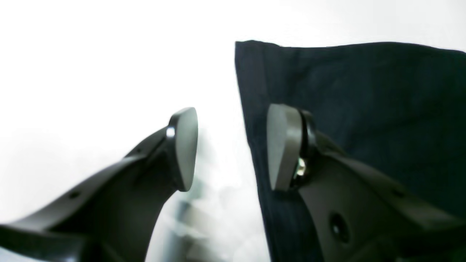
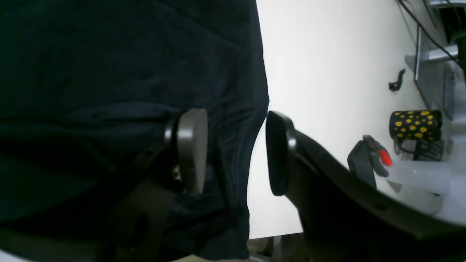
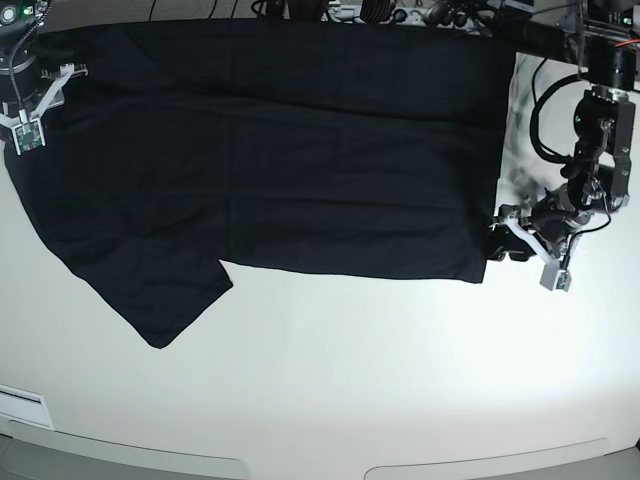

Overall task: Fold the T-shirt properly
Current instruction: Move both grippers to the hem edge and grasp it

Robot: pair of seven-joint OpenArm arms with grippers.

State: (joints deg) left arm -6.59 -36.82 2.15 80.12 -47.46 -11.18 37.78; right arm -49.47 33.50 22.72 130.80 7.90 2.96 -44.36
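The T-shirt [image 3: 300, 170] is spread flat on the white desk [image 3: 330, 390], its long axis running across the base view, hem end toward the left arm and sleeve end toward the right arm. The left tool [image 1: 231, 149] is seen with its jaws spread and nothing pinched: one pad hangs over the T-shirt's straight edge, the other over bare desk, so the cloth edge lies between them, slightly to the cloth-side pad. In the base view this tool [image 3: 505, 240] sits just beside the T-shirt's lower hem corner. The right tool [image 2: 236, 151] is likewise spread and empty, straddling the T-shirt's opposite edge, one pad over cloth, one over desk. Each arm is nearest its own end, so any next fold is judged to turn on those two edges.

Whether either pad touches the cloth cannot be told. The right tool is mostly lost at the base view's corner, and the collar is not made out.
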